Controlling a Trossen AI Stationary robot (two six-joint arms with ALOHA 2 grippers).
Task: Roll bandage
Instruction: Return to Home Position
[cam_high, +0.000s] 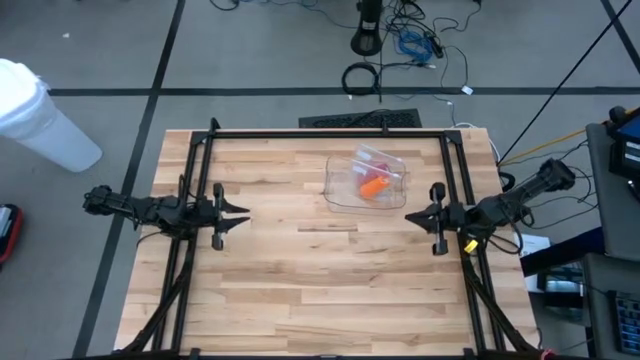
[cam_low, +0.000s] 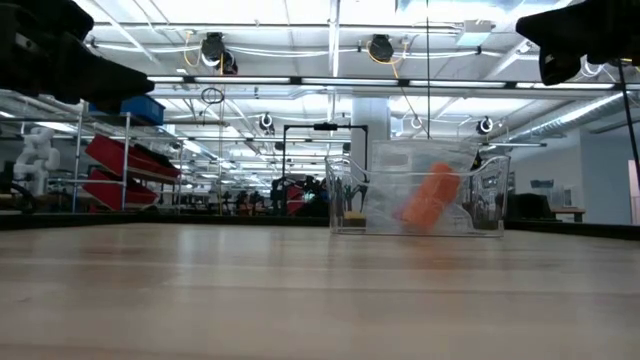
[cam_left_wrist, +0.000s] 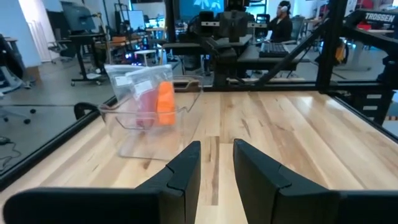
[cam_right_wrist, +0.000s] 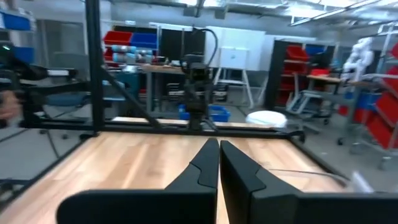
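Clear bin (cam_high: 335, 196) on wooden table (cam_high: 300, 290), zip bag (cam_high: 374, 162) with orange bandage (cam_high: 373, 186) inside, left gripper (cam_high: 240, 213) well apart — fingers slightly parted, empty, right gripper (cam_high: 412, 217) near the bin — fingers pressed together

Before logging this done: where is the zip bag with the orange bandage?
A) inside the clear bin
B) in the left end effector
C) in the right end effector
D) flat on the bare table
A: the zip bag with its orange bandage sits inside the clear bin.
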